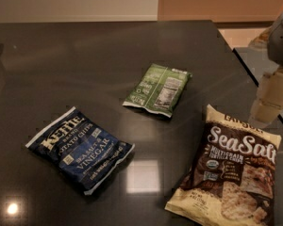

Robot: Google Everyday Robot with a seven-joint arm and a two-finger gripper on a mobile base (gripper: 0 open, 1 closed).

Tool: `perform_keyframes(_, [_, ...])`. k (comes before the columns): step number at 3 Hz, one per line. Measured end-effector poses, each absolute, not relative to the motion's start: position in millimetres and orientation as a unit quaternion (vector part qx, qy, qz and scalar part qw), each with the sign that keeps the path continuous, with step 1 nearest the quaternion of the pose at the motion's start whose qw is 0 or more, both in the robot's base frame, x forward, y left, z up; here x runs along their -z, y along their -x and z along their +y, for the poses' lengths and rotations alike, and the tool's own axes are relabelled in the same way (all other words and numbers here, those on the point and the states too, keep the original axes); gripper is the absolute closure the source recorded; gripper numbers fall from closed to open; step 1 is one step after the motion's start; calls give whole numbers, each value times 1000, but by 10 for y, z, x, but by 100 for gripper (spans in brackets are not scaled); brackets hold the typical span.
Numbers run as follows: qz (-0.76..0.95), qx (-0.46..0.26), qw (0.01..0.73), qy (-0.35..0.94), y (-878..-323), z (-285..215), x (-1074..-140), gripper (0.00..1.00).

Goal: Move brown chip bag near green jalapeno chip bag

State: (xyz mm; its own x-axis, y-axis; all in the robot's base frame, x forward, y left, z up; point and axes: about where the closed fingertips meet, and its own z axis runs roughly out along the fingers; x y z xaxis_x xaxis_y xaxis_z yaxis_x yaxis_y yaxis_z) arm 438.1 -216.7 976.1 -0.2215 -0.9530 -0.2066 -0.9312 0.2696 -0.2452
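brown bag (228, 169), top toward end effector (266, 108)

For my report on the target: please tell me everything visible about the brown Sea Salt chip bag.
The brown chip bag looks glossy: dark brown front, cream-yellow edges, white "Sea Salt" lettering, pictured chips. It lies flat, face up, on the dark table at front right, its lower end cut off by the view. The gripper hangs by its top right corner; contact is unclear.
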Motion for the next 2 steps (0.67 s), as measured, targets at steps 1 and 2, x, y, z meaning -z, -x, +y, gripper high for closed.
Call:
perform_keyframes(1, [780, 33, 158, 605, -4381, -2170, -9753, 0])
perform_keyframes(2, [777, 28, 151, 611, -4382, -2187, -9707, 0])
